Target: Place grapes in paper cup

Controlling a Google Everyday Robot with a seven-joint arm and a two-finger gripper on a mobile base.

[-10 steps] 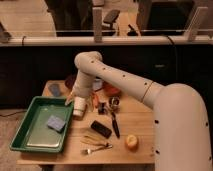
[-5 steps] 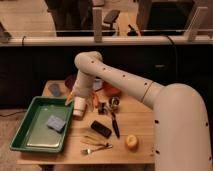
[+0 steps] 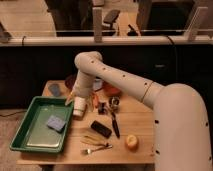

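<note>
White paper cup (image 3: 79, 108) under the hand (image 3: 75, 98)

1. The hand (image 3: 74, 97) hangs high over the left-middle of the counter (image 3: 134, 118), well above the paper cup (image 3: 79, 107), which stands close against the right wall of the green tray (image 3: 35, 134).
2. The arm (image 3: 125, 82) slopes across the back of the counter, and its thick body blocks the right edge.
3. Right of the cup the gaps are narrow: a black block (image 3: 101, 129) and a dark-handled tool (image 3: 115, 125) lie near each other.
4. Along the front lie a fork (image 3: 97, 148) and a round orange-yellow fruit (image 3: 131, 142).
5. Open room: the tray floor around the blue sponge (image 3: 56, 123), and the bare wood between tool and arm.
</note>
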